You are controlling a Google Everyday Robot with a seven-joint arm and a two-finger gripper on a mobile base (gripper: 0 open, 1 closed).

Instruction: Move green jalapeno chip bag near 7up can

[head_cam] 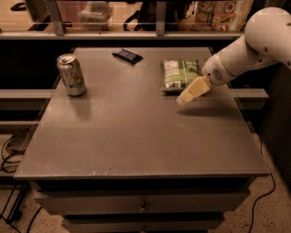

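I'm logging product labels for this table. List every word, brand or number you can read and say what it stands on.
Nothing can be read.
7up can: green and red markings, too blurred.
Green jalapeno chip bag: white label panel, print too small.
Dark wrapped bar: no legible text.
Packages at the back: print blurred.
Gripper, by the bag's near right corner: no markings seen.

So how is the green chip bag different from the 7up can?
The green jalapeno chip bag lies flat; the 7up can stands upright. The bag is green with a white panel; the can is silvery with green and red marks. The bag is close to the gripper; the can is far across the table. Both rest on the table.
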